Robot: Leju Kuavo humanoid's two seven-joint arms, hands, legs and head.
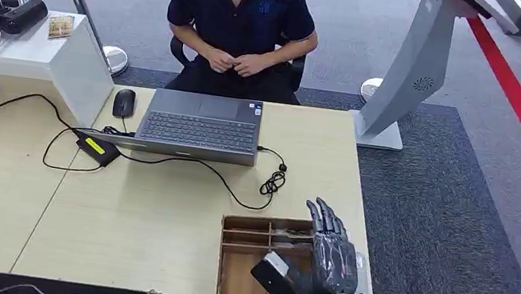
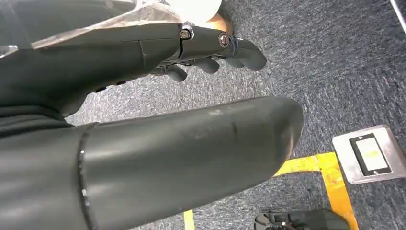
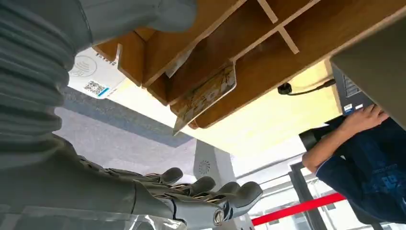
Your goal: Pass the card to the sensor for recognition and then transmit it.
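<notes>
A card [image 3: 206, 96] with a patterned face leans on edge in a compartment of the wooden divider box [image 1: 243, 265] at the table's near right corner. My right hand [image 1: 331, 255] hovers over the box's right side with fingers straight and apart, holding nothing; its fingers [image 3: 210, 189] are apart from the card. A white sensor with a QR code [image 3: 93, 76] lies by the box's edge. My left hand [image 2: 210, 48] hangs beside my body over the carpet, fingers loosely bent and empty. A black device [image 1: 0, 10] sits on the white stand at the far left.
A person [image 1: 240, 17] sits across the table behind an open laptop [image 1: 200, 125]. A mouse [image 1: 123, 102], a power adapter [image 1: 96, 148] and trailing cables [image 1: 237, 189] lie mid-table. A grey kiosk stand [image 1: 410, 68] rises past the table's right end.
</notes>
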